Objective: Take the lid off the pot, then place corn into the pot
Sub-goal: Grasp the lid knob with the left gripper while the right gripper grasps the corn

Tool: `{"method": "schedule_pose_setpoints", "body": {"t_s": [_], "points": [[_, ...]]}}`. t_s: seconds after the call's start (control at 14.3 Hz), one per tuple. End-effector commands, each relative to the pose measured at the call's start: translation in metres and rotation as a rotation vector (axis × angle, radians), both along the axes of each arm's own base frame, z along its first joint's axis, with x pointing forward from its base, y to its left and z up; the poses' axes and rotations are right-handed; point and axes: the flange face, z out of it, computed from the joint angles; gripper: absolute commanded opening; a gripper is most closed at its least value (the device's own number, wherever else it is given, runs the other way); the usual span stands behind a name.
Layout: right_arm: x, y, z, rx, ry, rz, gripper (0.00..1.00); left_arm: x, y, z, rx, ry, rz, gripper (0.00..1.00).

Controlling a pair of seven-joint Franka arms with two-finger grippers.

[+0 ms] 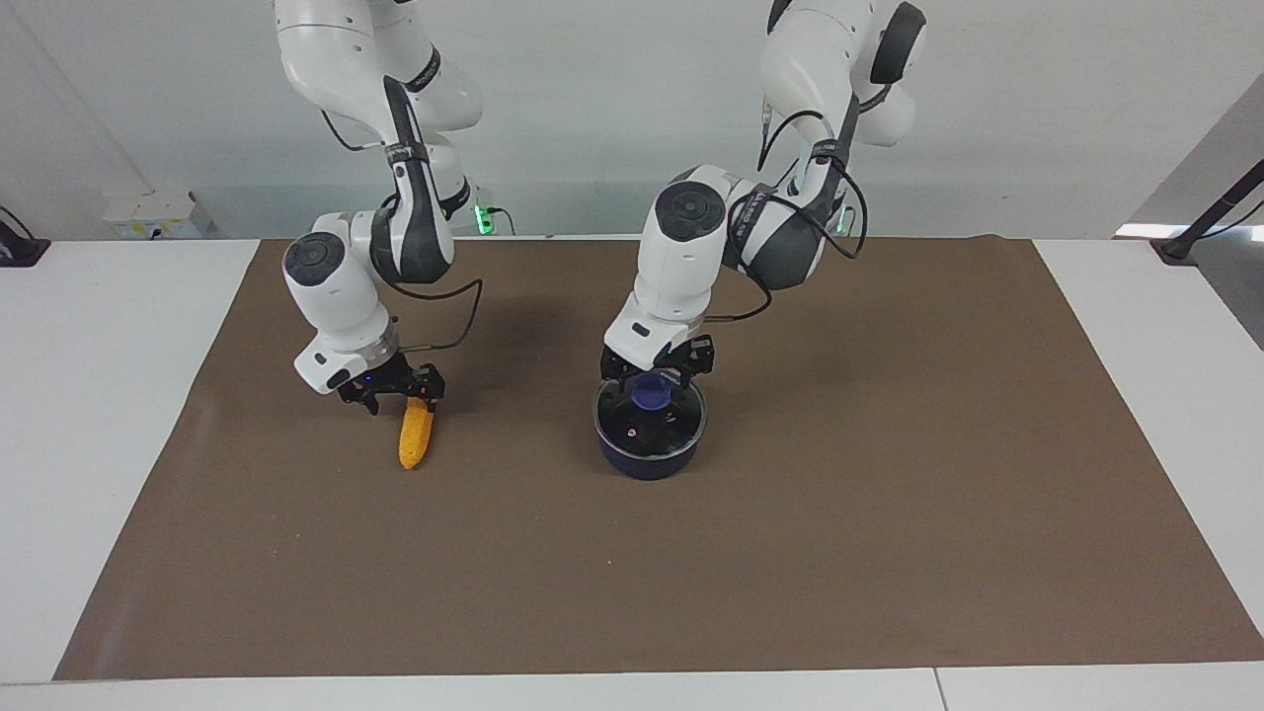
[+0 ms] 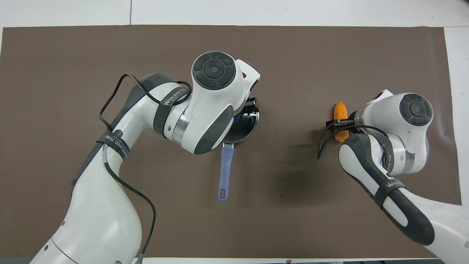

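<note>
The pot stands mid-table on the brown mat, with its blue handle pointing toward the robots. The glass lid lies on it. My left gripper is low over the lid, open, with its fingers on either side of the blue knob. In the overhead view the left arm hides most of the lid. The corn lies on the mat toward the right arm's end of the table. My right gripper is down at the cob's middle, open, its fingers around it; the cob also shows in the overhead view.
The brown mat covers most of the white table. Nothing else stands on it. Both arms reach down about halfway across the mat from the robots.
</note>
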Motion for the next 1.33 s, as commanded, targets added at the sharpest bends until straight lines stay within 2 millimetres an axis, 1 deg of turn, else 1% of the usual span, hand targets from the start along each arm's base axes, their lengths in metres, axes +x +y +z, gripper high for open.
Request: {"method": "schedule_pose_setpoints", "body": {"t_s": [0.0, 0.14, 0.21, 0.28, 0.35, 0.42, 0.49, 0.56, 0.63, 0.7, 0.84, 0.91, 1.05, 1.12, 1.19, 1.26], "points": [[0.007, 0.005, -0.003, 0.016, -0.007, -0.016, 0.62, -0.001, 0.0, -0.009, 0.028, -0.024, 0.005, 1.0], [0.011, 0.005, 0.002, 0.016, 0.004, -0.015, 0.32, 0.0, 0.001, -0.01, 0.03, -0.024, 0.007, 1.0], [0.014, 0.005, 0.006, 0.014, 0.018, -0.012, 0.11, -0.001, 0.0, -0.009, 0.029, -0.024, 0.005, 1.0], [0.02, 0.007, 0.013, 0.012, 0.039, -0.008, 0.0, 0.0, 0.001, -0.008, 0.028, -0.026, 0.007, 1.0], [0.028, 0.007, 0.029, 0.006, 0.054, 0.003, 0.0, -0.001, 0.0, -0.008, 0.029, -0.025, 0.005, 0.99], [0.035, 0.009, 0.043, 0.004, 0.064, 0.01, 0.0, -0.001, 0.001, -0.009, 0.034, -0.025, 0.005, 0.95], [0.039, 0.01, 0.057, 0.005, 0.071, 0.014, 0.0, -0.001, 0.001, -0.009, 0.037, -0.025, 0.003, 0.91], [0.039, 0.012, 0.066, 0.005, 0.075, 0.018, 0.0, -0.001, 0.002, -0.009, 0.039, -0.023, 0.004, 0.87], [0.037, 0.019, 0.08, 0.005, 0.068, 0.031, 0.0, 0.0, 0.003, -0.009, 0.042, -0.023, 0.005, 0.79], [0.035, 0.026, 0.091, 0.005, 0.068, 0.043, 0.0, 0.0, 0.003, -0.009, 0.042, -0.023, 0.005, 0.75], [0.034, 0.034, 0.112, 0.005, 0.083, 0.055, 0.0, -0.001, 0.003, -0.009, 0.047, -0.026, -0.002, 0.53], [0.035, 0.036, 0.122, 0.004, 0.094, 0.056, 0.0, 0.0, 0.003, -0.009, 0.049, -0.026, -0.001, 0.52], [0.033, 0.039, 0.138, 0.012, 0.103, 0.054, 0.0, 0.0, 0.004, -0.009, 0.051, -0.025, -0.003, 0.45], [0.032, 0.04, 0.145, 0.013, 0.106, 0.056, 0.0, 0.001, 0.004, -0.009, 0.05, -0.026, -0.002, 0.44], [0.032, 0.041, 0.152, 0.014, 0.115, 0.058, 0.0, 0.0, 0.005, -0.008, 0.051, -0.025, -0.002, 0.4], [0.033, 0.047, 0.161, 0.014, 0.118, 0.068, 0.0, 0.0, 0.004, -0.007, 0.051, -0.025, -0.002, 0.35]]}}
